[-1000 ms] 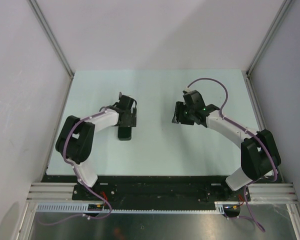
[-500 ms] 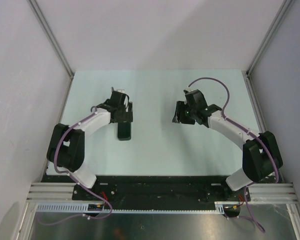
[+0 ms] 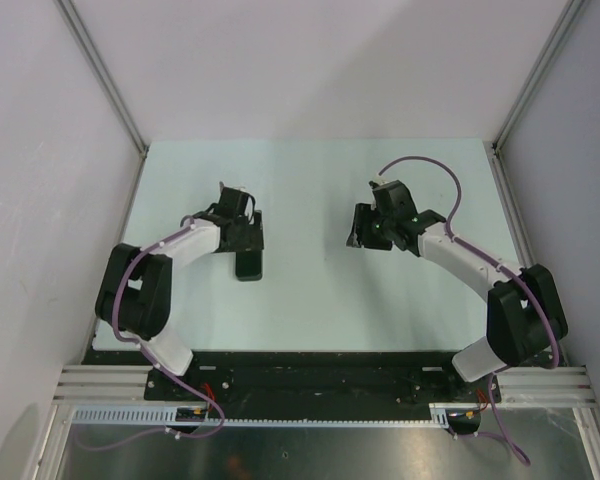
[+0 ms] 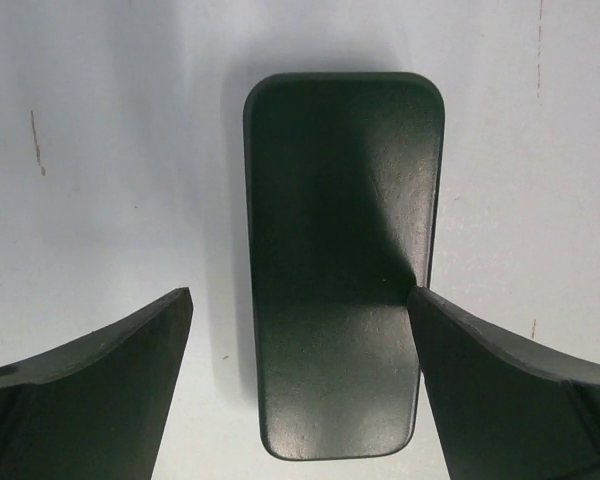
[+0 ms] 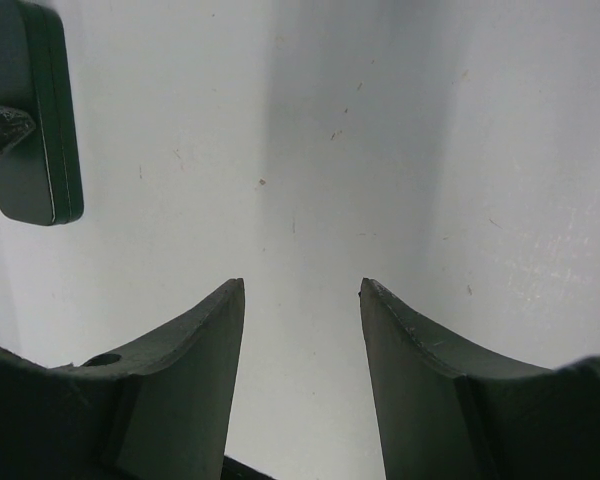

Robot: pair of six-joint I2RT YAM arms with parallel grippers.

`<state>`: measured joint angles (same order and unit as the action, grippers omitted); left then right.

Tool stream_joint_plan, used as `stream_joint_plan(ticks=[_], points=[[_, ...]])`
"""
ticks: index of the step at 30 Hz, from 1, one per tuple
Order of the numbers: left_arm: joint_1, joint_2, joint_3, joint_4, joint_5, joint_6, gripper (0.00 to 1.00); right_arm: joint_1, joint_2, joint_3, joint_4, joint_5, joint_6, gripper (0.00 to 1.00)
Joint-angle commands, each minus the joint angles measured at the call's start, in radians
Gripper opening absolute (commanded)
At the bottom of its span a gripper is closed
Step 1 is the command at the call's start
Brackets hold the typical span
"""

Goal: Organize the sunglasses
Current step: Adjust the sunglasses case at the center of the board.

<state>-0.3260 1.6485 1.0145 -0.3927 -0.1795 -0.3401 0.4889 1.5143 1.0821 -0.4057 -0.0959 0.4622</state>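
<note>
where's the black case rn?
In the top view the black case lies flat on the table, left of centre, at the near side of the left gripper; the left wrist view shows it between that gripper's open fingers.

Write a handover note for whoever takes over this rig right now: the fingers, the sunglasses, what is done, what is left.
Left gripper: fingers open, one on each side of one end of the closed black case in the wrist view, not clamped on it.
Right gripper: fingers open above the table, holding nothing.
Sunglasses: not visible in any view. They may be inside the case, but that cannot be confirmed.
Done: the case is shut and lies flat on the table.
Left: check that the sunglasses are inside; if not, find them and pack them.
</note>
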Motion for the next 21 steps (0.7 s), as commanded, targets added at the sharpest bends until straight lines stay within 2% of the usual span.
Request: stream_joint_plan(ticks=[1, 9, 13, 21], points=[[0.002, 0.033, -0.019, 0.018, -0.003, -0.031, 0.94, -0.009, -0.045, -0.007, 0.015, -0.007, -0.016, 0.55], [0.002, 0.034, -0.054, 0.018, -0.038, -0.043, 0.91, -0.009, -0.046, -0.007, 0.022, -0.007, -0.011, 0.55], [0.002, 0.042, -0.06, 0.005, -0.058, -0.046, 0.77, -0.009, -0.048, -0.008, 0.028, -0.01, -0.007, 0.55], [-0.042, 0.106, -0.004, -0.097, -0.163, -0.057, 0.76, -0.007, -0.055, -0.007, 0.039, -0.011, 0.0, 0.55]])
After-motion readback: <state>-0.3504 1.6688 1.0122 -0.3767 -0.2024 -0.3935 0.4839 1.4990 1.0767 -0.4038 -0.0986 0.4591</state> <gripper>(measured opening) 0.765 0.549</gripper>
